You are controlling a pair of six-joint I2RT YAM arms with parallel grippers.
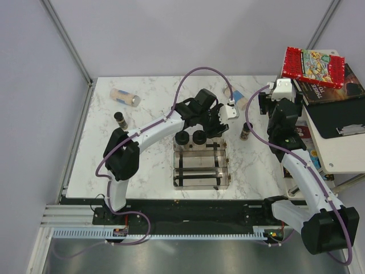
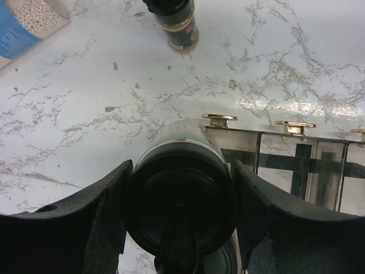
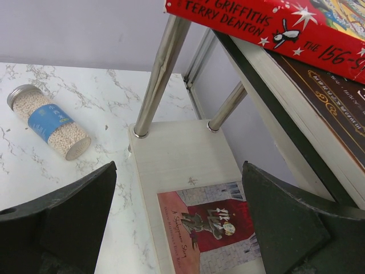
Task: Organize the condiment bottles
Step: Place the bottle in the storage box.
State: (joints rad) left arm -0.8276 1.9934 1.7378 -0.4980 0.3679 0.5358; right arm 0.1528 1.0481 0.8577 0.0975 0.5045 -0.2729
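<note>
**Jar clamped at the rack's far end**

Jar (image 2: 179,194), black lid facing my wrist camera, sits between the fingers of my left pincer (image 2: 181,211). Both fingers press its sides, so I am clamped on it, just beside the rack (image 2: 296,162). Past it a spice bottle (image 2: 181,25) stands on the table (image 2: 85,114), and a beige bottle (image 2: 25,23) lies further left. Two other jars (image 1: 182,138) stand at the rack's far end. My right pincer (image 3: 179,228) hangs wide apart and holds nothing — well off to the side, over a shelf (image 3: 177,154) with a book (image 3: 211,228).
</note>
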